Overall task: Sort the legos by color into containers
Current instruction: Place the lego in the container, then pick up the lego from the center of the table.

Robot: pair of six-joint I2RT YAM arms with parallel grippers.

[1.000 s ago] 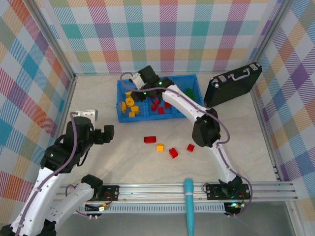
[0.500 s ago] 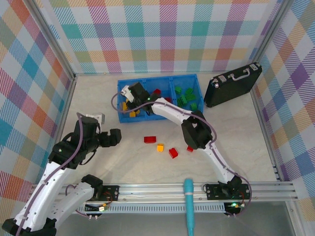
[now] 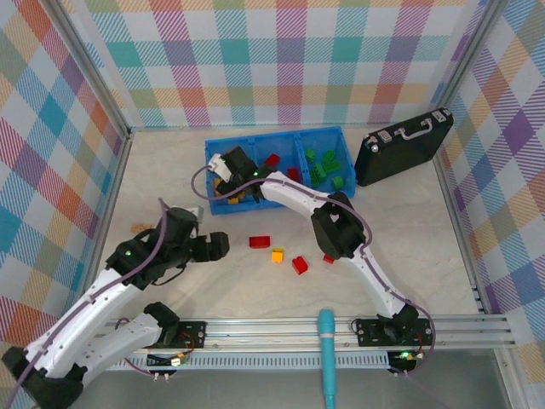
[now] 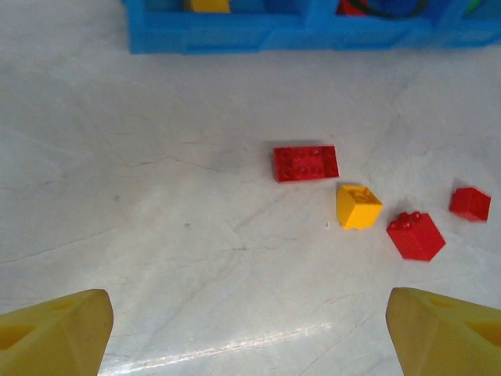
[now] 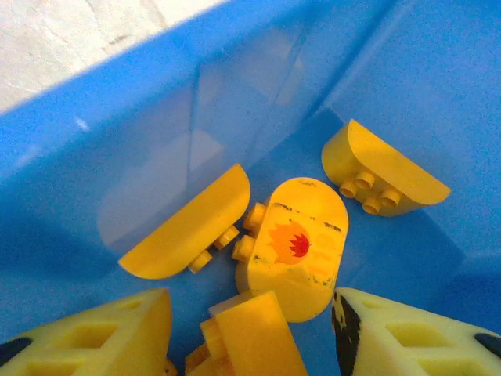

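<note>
Black case (image 3: 402, 146) beside bin (image 4: 235, 35) | left hand (image 4: 249, 301), right hand (image 5: 250, 305) spread (right inside bin)

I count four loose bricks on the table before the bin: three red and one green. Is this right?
The fourth brick is yellow, not green; the left wrist view shows it beside the three red bricks. The rest is right.

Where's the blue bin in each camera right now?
Top external: blue bin, centre back.
Left wrist: strip along the top edge.
Right wrist: its inner walls, close up.
Shared landmark: yellow bricks in its left compartment.
</note>
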